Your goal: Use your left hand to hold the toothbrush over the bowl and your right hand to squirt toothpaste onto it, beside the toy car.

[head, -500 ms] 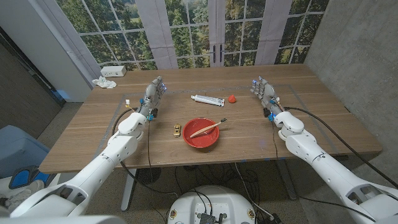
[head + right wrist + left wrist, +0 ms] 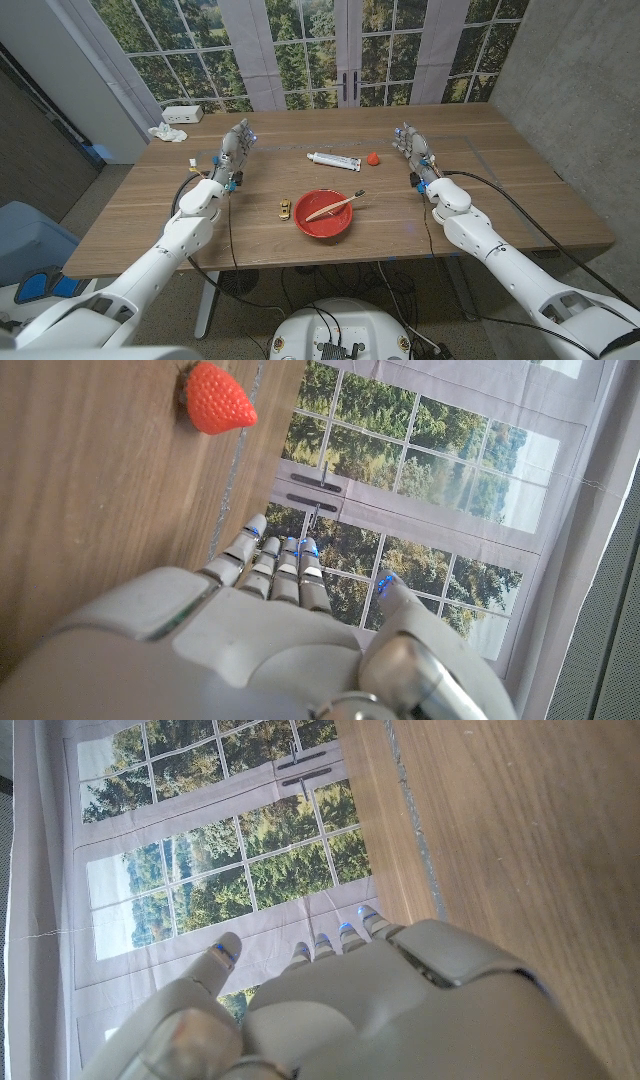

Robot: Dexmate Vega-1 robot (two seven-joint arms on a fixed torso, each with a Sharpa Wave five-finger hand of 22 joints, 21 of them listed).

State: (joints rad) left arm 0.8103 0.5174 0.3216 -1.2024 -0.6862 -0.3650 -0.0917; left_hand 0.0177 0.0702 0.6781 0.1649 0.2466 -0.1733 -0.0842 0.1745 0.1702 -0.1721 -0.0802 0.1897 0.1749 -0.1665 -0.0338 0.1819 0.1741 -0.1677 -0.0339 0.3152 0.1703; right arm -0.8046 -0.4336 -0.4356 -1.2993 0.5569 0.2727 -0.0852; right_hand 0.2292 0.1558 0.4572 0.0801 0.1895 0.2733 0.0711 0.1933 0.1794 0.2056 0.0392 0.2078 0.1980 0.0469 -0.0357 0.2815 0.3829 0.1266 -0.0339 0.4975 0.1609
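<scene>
A wooden toothbrush (image 2: 335, 205) lies across the red bowl (image 2: 323, 225) near the table's front middle. A small yellow toy car (image 2: 285, 209) sits just left of the bowl. The white toothpaste tube (image 2: 334, 161) lies farther back, with a red strawberry (image 2: 373, 158) (image 2: 217, 399) at its right end. My left hand (image 2: 233, 150) (image 2: 340, 1010) is held above the table far left of the bowl, fingers extended, holding nothing. My right hand (image 2: 414, 148) (image 2: 270, 630) stands at the right, a short way from the strawberry, fingers extended and empty.
A white power strip (image 2: 182, 115) and a crumpled white cloth (image 2: 167, 132) lie at the back left corner. A small white object (image 2: 190, 163) sits left of my left hand. Windows stand behind the table (image 2: 500, 200).
Both hands have moved a little: the left one further left and back, the right one inward toward the strawberry. The toothbrush, bowl, car and tube have not moved.
</scene>
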